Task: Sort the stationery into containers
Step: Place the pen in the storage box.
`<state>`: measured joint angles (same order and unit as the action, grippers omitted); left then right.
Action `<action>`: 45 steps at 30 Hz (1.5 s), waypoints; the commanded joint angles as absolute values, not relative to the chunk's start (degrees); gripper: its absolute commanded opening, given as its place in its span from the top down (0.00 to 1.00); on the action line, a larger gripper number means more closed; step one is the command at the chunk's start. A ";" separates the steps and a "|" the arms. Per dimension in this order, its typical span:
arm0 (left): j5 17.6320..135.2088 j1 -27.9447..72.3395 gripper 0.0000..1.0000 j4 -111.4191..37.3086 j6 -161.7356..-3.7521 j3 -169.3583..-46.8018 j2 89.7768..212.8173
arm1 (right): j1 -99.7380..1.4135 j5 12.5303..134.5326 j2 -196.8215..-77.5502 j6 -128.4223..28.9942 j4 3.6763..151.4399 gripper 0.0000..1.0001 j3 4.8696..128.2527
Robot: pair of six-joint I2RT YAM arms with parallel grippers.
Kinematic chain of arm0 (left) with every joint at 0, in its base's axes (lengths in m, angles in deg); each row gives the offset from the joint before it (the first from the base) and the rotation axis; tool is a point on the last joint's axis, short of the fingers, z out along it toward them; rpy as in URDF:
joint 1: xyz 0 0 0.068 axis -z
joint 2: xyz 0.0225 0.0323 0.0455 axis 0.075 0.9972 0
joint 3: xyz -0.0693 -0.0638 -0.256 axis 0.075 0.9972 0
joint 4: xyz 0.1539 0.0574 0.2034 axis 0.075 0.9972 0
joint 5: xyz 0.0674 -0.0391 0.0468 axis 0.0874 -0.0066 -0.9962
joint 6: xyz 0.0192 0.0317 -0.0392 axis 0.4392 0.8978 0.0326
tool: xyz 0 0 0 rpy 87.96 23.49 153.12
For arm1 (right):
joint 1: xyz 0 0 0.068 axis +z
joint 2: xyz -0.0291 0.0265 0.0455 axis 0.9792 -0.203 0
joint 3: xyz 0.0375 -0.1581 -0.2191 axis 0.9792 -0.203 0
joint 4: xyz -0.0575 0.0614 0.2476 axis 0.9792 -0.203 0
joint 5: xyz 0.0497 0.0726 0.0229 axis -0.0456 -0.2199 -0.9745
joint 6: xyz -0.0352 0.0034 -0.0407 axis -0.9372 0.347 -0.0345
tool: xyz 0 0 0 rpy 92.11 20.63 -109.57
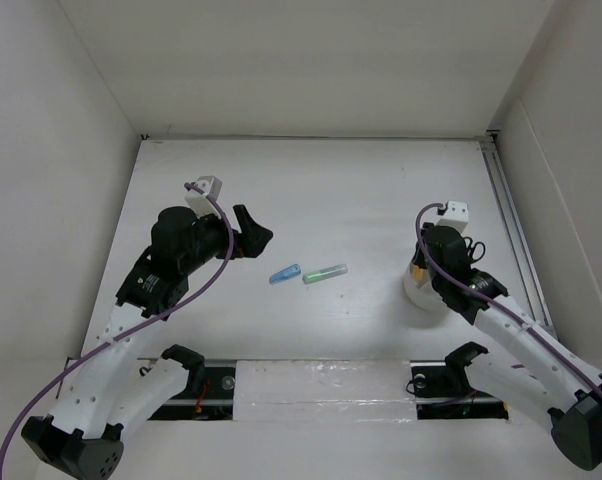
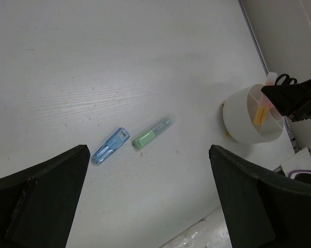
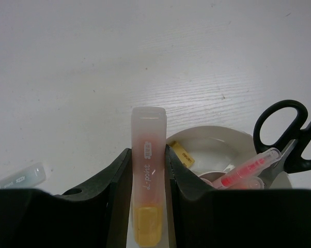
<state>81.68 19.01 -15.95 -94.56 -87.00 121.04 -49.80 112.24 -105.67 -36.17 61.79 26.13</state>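
At the right side of the bench (image 1: 331,190): the right tool (image 3: 148,155) pinches the orange marker (image 3: 146,206) across its barrel, cap pointing forward, directly above the white cup (image 2: 240,121).

Step in hand, as I judge it: dropping this marker into the cup. Next move calls for lining the marker over a free ring compartment, tipping it end-down, then letting go. Risk: the scissors (image 3: 284,137) and a pink-red pen (image 3: 246,173) already stand in there and crowd the far side.

Left tool (image 1: 253,228): fingers spread wide, nothing between them, hovering over the bench. Blue marker (image 2: 110,146) and green marker (image 2: 153,132) lie end to end ahead of it, not yet sorted.

Materials:
- Markers: stubby, flat-sided, translucent plastic caps, smooth; probably slippery.
- Cup: round, matte white plastic, thin dividing walls.
- Scissors: glossy black loop handles.
- Bench: white, faint wood-grain texture.
- Small yellow block (image 3: 180,153) sits at the cup's near rim; inside or outside, cannot tell.
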 commanded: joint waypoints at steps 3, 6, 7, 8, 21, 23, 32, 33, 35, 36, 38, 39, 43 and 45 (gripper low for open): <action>82.66 19.25 0.00 -18.43 -93.75 -87.59 120.19 | -50.16 113.08 -105.41 -36.23 62.51 0.80 28.72; 82.66 19.25 0.00 -18.43 -93.75 -87.59 120.19 | -50.16 113.60 -105.41 -36.23 62.51 0.83 28.72; 82.66 19.25 0.00 -18.43 -93.75 -87.59 120.19 | -50.16 113.60 -105.41 -36.23 62.51 0.86 28.72; 82.66 19.25 0.00 -18.43 -93.75 -87.59 120.19 | -50.16 114.21 -105.41 -36.23 62.51 0.88 28.72; 82.66 19.78 0.00 -18.43 -93.75 -87.59 119.66 | -50.16 115.27 -105.94 -35.61 62.51 0.87 28.72; 82.66 19.78 0.00 -18.43 -93.75 -87.59 119.66 | -50.16 115.27 -105.94 -35.61 61.99 0.86 28.72; 82.66 19.78 0.00 -18.43 -93.75 -87.59 119.66 | -50.16 114.75 -105.94 -35.61 61.98 0.77 28.72; 82.66 19.78 0.00 -18.43 -93.75 -87.59 119.66 | -50.16 114.75 -105.94 -35.61 61.98 0.76 28.72; 82.66 19.78 0.00 -18.43 -93.75 -87.59 119.66 | -50.16 114.75 -105.94 -35.61 62.51 0.76 28.72; 82.66 19.78 0.00 -18.43 -93.75 -87.59 119.66 | -50.16 114.75 -105.94 -36.13 62.51 0.76 28.72; 82.66 19.78 0.00 -18.43 -93.75 -87.59 119.66 | -49.55 114.75 -105.41 -36.14 62.51 0.79 28.72; 82.66 19.78 0.00 -18.43 -93.75 -87.59 119.66 | -49.55 114.75 -105.41 -36.14 62.51 0.79 28.72; 82.66 19.78 0.00 -18.43 -93.75 -87.59 119.66 | -49.55 115.27 -105.41 -35.61 61.72 0.79 28.72; 82.66 19.78 0.00 -18.43 -93.75 -87.59 119.66 | -49.55 115.27 -105.41 -35.61 61.72 0.79 28.72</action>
<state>81.70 19.64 -15.95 -94.54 -87.00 120.66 -49.80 113.82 -106.06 -35.97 61.64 26.13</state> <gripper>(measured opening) 0.997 0.320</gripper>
